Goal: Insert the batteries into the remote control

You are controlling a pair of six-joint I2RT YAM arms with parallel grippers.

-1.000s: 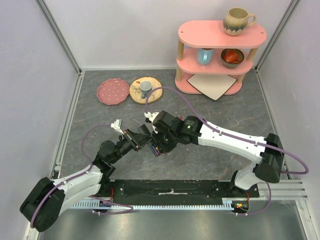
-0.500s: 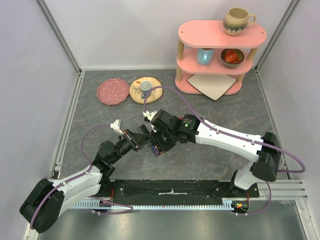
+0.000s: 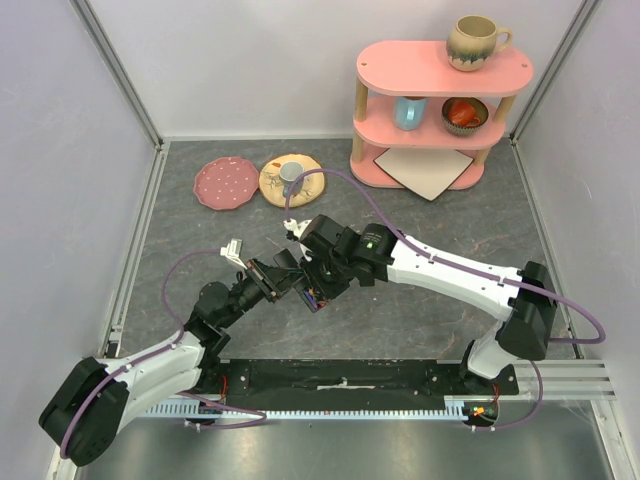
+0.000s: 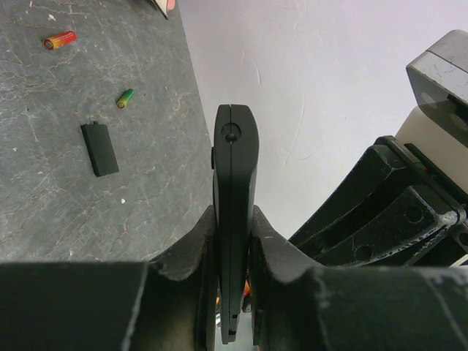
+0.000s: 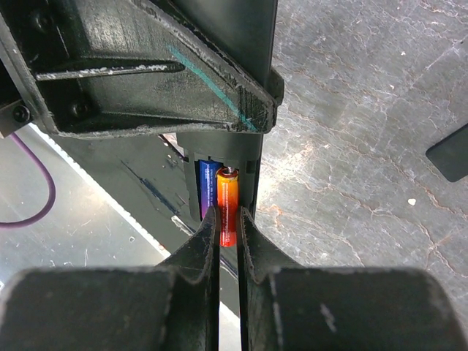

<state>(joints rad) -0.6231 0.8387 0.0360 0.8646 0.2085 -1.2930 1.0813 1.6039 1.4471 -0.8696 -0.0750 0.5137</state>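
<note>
From above, my right arm [image 3: 450, 272] has crept left toward the left tool [image 3: 288, 270], mid-frame. Left wrist, centre: it pinches the remote control [image 4: 234, 190] edge-up. Right wrist: the right tool [image 5: 228, 219] pinches an orange battery [image 5: 227, 196] at the remote control; seating seems near.

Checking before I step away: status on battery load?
Left gripper shut on remote. Right gripper shut on orange battery, at open bay beside blue battery. Cover off, on table. No obstruction seen.

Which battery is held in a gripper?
The orange battery, pinched by the right gripper. The blue battery is in the remote control; red battery and green battery lie loose.
</note>
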